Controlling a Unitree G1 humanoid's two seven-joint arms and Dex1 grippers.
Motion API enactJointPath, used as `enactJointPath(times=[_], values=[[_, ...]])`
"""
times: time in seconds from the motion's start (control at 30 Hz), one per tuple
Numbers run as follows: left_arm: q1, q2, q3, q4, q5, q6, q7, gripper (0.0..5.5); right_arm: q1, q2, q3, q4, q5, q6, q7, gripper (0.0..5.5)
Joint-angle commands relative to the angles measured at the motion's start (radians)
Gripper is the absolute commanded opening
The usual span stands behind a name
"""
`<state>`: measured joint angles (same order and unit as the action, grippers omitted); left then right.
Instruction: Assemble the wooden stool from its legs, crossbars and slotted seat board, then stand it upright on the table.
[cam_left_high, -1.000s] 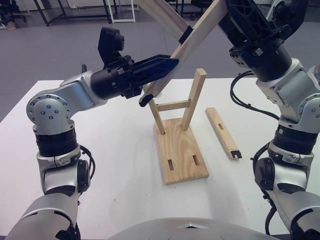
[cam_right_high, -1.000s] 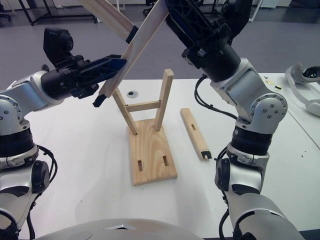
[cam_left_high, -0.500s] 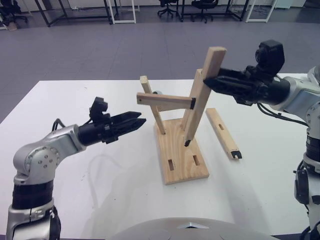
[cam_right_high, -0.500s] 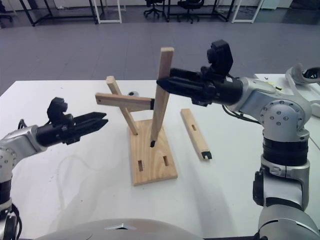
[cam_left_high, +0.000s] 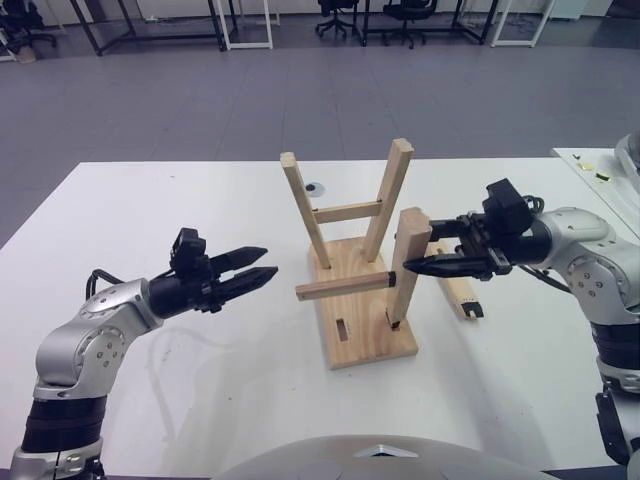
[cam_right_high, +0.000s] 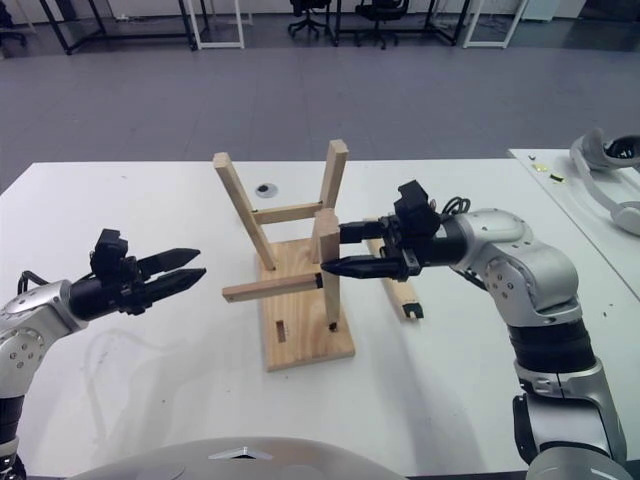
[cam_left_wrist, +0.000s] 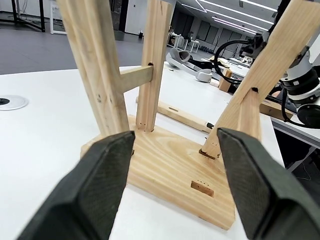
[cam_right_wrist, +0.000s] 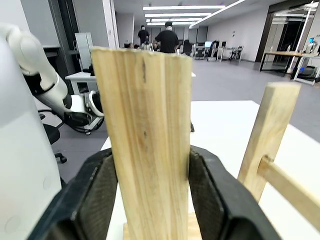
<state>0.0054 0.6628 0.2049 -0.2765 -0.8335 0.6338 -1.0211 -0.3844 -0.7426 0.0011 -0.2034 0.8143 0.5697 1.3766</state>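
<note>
The slotted seat board (cam_left_high: 352, 352) lies flat on the white table. Two legs (cam_left_high: 300, 212) (cam_left_high: 389, 195) joined by a crossbar (cam_left_high: 347, 211) stand in its far slots. My right gripper (cam_left_high: 420, 247) is shut on a third leg (cam_left_high: 410, 270), held upright with its lower end at the near right slot. A crossbar (cam_left_high: 340, 289) sticks out from that leg to the left. In the right wrist view the leg (cam_right_wrist: 147, 140) sits between both pads (cam_right_wrist: 100, 195). My left gripper (cam_left_high: 268, 261) hovers open left of the board, holding nothing. A loose leg (cam_right_high: 400, 295) lies right of the board.
The near left slot (cam_left_high: 343, 328) in the board is bare. A round grommet (cam_left_high: 317, 187) sits in the table behind the stool. A white headset (cam_right_high: 610, 160) lies on a neighbouring table at the far right. Open table surface lies left and in front of the board.
The leg with its crossbar came down from high above the table to the board's near right slot in my right gripper. My left gripper let go, dropped low and now stands open.
</note>
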Motion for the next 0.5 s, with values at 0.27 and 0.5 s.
enactJointPath(times=[0.27,0.5], values=[[-0.029,0.034,-0.014,0.009,0.029,-0.007,-0.043,3.03,0.02,0.026,-0.016,0.006,-0.025,-0.032,0.008,2.06],[-0.036,0.042,-0.02,0.004,0.026,0.002,-0.047,3.03,0.049,0.039,-0.013,0.025,-0.042,-0.05,0.01,2.06]])
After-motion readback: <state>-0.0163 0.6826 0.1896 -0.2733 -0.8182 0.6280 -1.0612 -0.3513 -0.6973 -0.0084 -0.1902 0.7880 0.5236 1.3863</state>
